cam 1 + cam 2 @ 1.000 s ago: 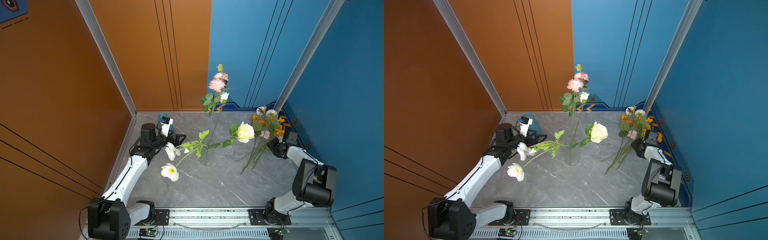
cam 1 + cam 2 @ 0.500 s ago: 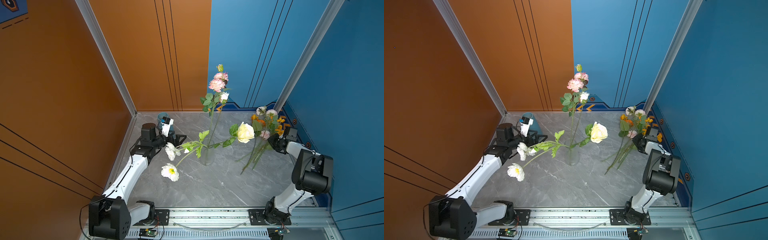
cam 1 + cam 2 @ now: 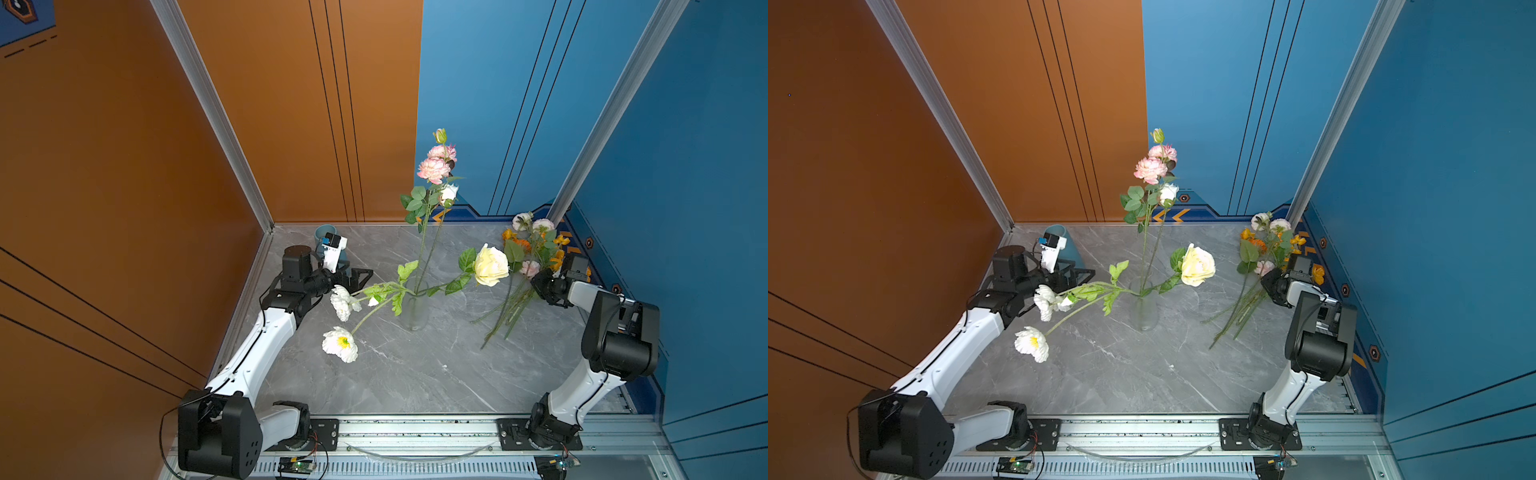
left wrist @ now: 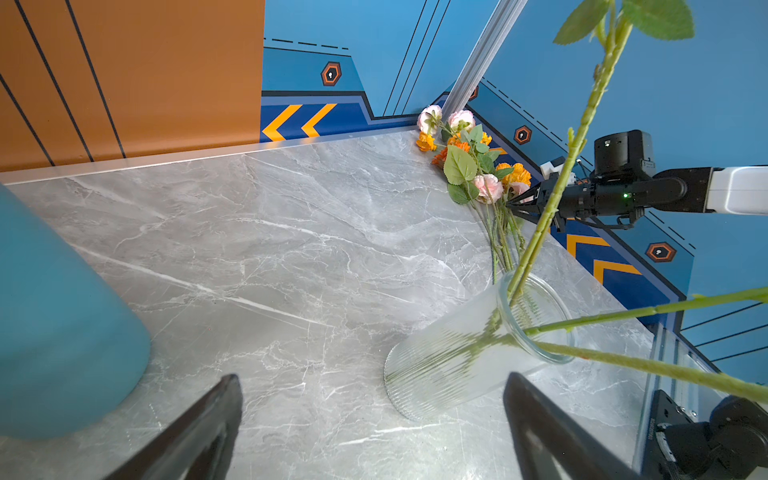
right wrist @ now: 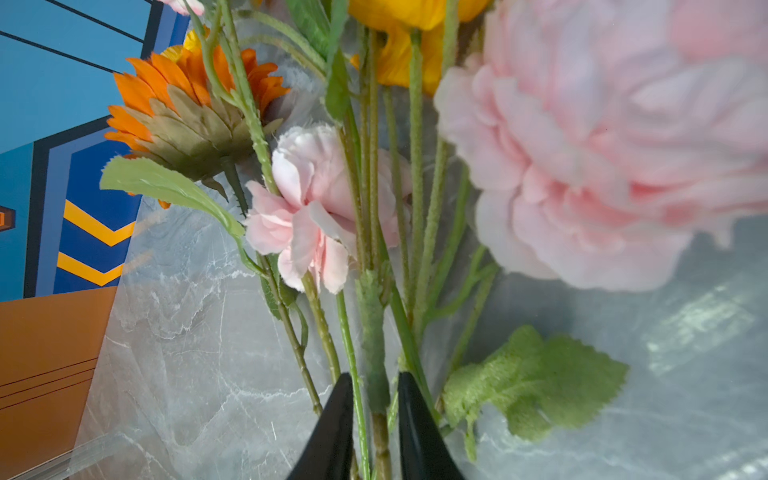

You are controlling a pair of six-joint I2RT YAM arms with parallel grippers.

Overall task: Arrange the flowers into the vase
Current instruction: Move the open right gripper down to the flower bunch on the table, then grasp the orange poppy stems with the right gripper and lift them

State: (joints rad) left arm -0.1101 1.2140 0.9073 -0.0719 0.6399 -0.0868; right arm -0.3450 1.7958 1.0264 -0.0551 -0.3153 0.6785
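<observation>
A clear ribbed glass vase [image 3: 415, 309] [image 3: 1144, 311] [image 4: 457, 357] stands mid-table. It holds a tall pink ruffled stem [image 3: 434, 170], a cream rose [image 3: 490, 259] leaning right, and two white blooms [image 3: 340, 343] drooping left. More flowers [image 3: 534, 249] [image 3: 1266, 245], orange, yellow and pink, lie in a pile at the far right corner. My right gripper [image 3: 532, 286] [image 3: 1268, 286] [image 5: 372, 382] reaches into that pile, its jaws narrow around two green stems, just below a pink bloom [image 5: 316, 195]. My left gripper [image 3: 359, 278] [image 4: 372, 378] is open and empty, left of the vase.
A teal cup [image 3: 324, 232] [image 4: 54, 311] stands by the back left wall, just behind the left gripper. Orange and blue walls close in the table on three sides. The drooping white blooms hang over the table in front of the left arm.
The right gripper's jaws have narrowed around the stems in the pile, and the right arm's elbow has shifted. The left arm has stayed still and open.
</observation>
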